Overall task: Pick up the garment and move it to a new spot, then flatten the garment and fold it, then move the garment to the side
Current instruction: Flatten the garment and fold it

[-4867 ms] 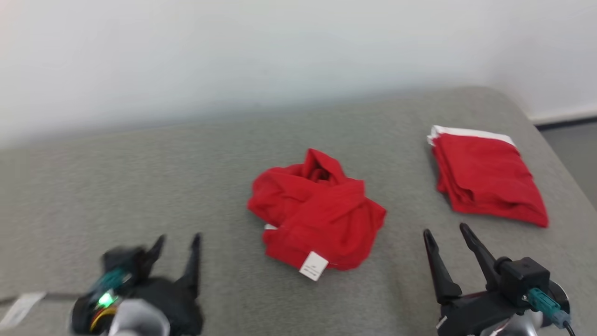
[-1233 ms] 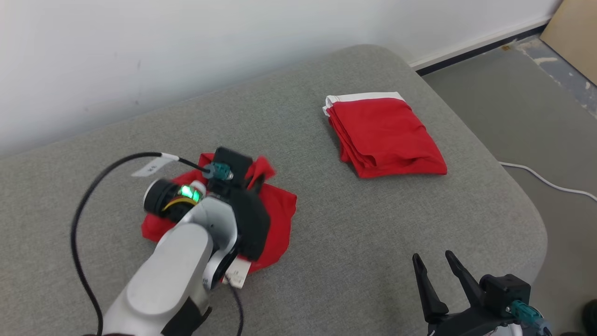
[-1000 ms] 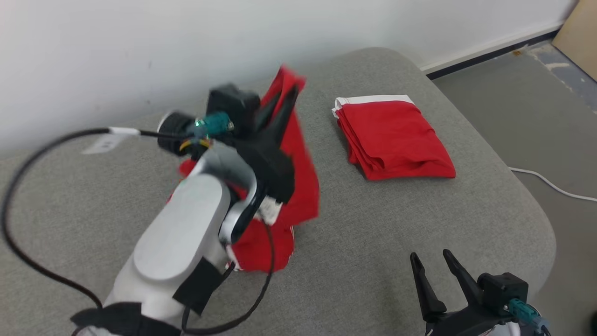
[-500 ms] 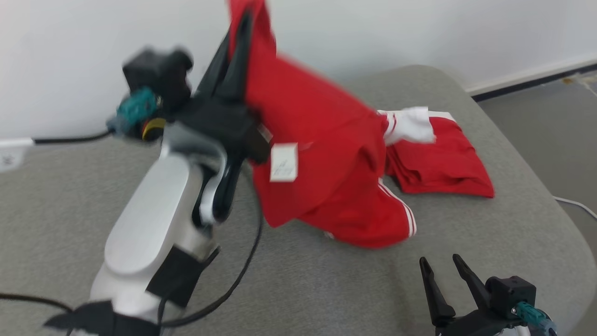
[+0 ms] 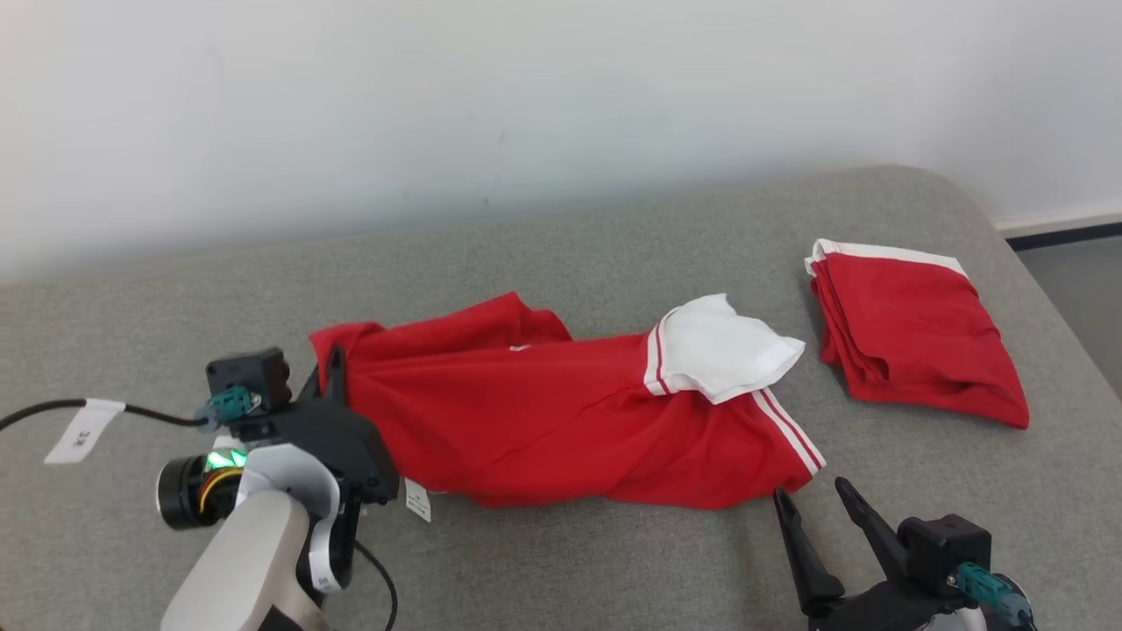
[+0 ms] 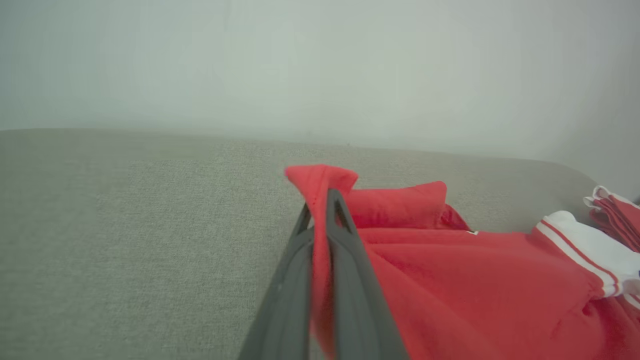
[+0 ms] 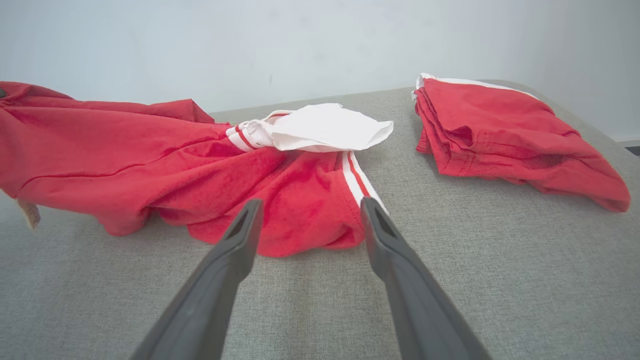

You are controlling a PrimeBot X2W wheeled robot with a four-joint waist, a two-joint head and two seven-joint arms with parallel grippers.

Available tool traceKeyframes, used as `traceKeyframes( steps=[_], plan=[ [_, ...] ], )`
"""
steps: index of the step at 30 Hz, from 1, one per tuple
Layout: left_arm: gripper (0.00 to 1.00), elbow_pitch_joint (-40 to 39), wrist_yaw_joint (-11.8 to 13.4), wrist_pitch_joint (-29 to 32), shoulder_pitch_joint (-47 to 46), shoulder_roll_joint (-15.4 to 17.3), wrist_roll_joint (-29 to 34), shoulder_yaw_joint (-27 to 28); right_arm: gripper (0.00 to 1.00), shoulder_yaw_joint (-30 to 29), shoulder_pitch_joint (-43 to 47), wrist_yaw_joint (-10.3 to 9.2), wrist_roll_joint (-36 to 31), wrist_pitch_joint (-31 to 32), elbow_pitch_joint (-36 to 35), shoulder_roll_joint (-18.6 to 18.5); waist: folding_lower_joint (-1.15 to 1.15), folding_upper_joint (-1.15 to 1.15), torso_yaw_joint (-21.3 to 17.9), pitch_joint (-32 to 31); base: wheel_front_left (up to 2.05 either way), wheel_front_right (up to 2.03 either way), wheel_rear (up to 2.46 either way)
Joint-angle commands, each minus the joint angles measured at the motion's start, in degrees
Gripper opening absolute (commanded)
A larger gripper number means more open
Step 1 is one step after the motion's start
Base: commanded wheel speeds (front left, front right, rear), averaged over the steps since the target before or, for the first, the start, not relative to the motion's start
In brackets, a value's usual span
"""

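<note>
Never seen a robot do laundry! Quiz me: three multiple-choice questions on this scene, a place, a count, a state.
1. The folded garment lies where from the spread shirt? A) robot's right B) robot's left C) on it
2. Red garments on the grey padded surface? A) one B) two C) three
3. The left gripper is: A) open B) shut on the spread shirt C) shut on nothing
Answers: 1 A, it lies toward the head view's right; 2 B, one spread, one folded; 3 B, its fingers pinch red cloth.
</note>
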Motion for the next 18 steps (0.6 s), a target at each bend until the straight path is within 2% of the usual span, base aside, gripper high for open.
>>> traceKeyframes(
  steps=[1, 5, 9, 15, 18],
  plan=[
    [0.0, 0.0, 0.1, -0.3, 1.3, 0.2, -0.8, 0.4, 1.0, 0.0, 1.0, -0.11, 0.3, 0.1, -0.1, -0.2, 0.0, 0.0, 0.8, -0.9, 0.0, 0.0, 0.0],
    [0.0, -1.5, -0.1, 0.0, 3.5, 0.9, -1.7, 0.8, 1.0, -0.1, 1.1, -0.11, 0.4, 0.4, -0.4, -0.4, 0.0, 0.0, 1.2, -1.4, 0.0, 0.0, 0.0],
    [0.0, -7.7, 0.2, 1.1, 7.0, 2.2, -2.1, 0.8, 1.0, -0.6, 2.0, -0.11, 0.5, 0.3, -0.5, -0.5, 0.0, 0.0, 1.8, -1.9, 0.0, 0.0, 0.0],
    [0.0, -22.4, 2.8, 5.7, 10.8, 4.1, -3.3, 1.1, 1.0, -0.7, 2.4, -0.11, 0.5, 0.4, -1.0, -0.3, 0.0, 0.0, 2.5, -2.0, 0.0, 0.0, 0.0],
    [0.0, -26.1, 4.2, 9.3, 9.3, 4.6, -2.6, 0.1, 1.0, 0.0, 1.6, -0.11, 0.7, 0.4, -1.1, -0.2, 0.0, 0.0, 1.9, -1.3, 0.0, 0.0, 0.0]
  ],
)
